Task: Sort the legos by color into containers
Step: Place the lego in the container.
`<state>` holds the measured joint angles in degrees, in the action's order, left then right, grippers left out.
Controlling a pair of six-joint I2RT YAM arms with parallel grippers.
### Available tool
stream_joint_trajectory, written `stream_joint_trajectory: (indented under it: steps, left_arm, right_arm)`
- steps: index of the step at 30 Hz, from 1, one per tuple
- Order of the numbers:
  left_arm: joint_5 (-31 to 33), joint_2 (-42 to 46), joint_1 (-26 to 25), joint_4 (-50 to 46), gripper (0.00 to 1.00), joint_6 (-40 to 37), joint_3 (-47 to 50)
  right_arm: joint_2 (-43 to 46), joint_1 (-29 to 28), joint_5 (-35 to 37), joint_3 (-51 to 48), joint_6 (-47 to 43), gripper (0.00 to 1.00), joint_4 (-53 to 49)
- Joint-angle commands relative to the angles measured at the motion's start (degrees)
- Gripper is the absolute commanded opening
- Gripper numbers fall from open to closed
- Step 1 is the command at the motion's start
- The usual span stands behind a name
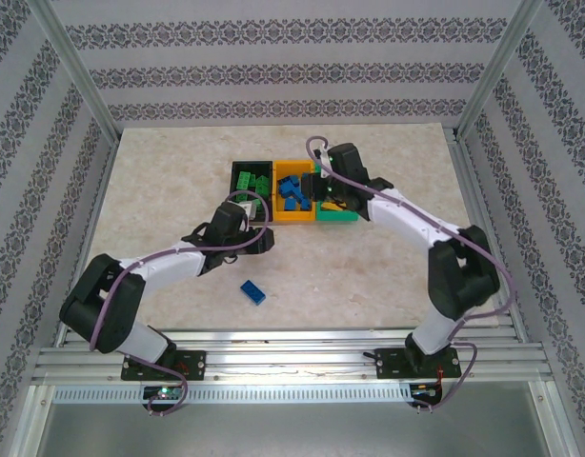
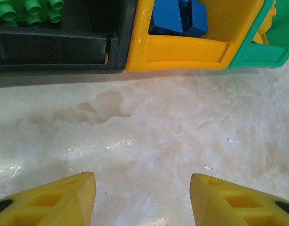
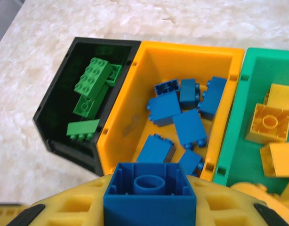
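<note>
My right gripper [image 3: 149, 214] was clamped on a blue brick [image 3: 148, 186] over the orange bin [image 3: 117, 141]. My left gripper [image 2: 142, 200] stood apart, empty. One loose brick [image 1: 253, 292] lay at six o'clock from that bin, unsorted.

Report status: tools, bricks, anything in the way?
Right tool shut on blue brick at orange bin. Left tool open, empty, low over table. One loose blue brick on table, unsorted. Nothing blocking.
</note>
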<state>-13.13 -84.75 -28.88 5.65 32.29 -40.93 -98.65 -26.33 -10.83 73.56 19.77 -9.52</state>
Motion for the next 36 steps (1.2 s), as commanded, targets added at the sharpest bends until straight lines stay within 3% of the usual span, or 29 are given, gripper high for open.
stream_joint_trajectory:
  steps: [1, 9, 20, 36]
  left_arm:
    - [0.0, 2.8, -0.3, 0.8, 0.55, 1.2, 1.4]
    - [1.8, 7.3, -0.4, -1.1, 0.55, 1.5, 3.8]
    - [-0.5, 9.1, -0.8, -3.6, 0.55, 2.6, 6.6]
    - [-1.5, 8.5, -1.2, -2.5, 0.55, 3.6, 8.0]
  right_arm:
    - [-4.1, 0.3, -2.5, 5.1, 1.3, 0.2, -1.2]
    - [-13.2, 0.2, -3.4, 14.4, 1.8, 0.21, -2.7]
    - [-25.9, -0.4, -2.5, 28.5, 1.2, 0.27, -6.7]
    - [-31.2, -0.4, 4.0, 34.7, -1.7, 0.32, -9.3]
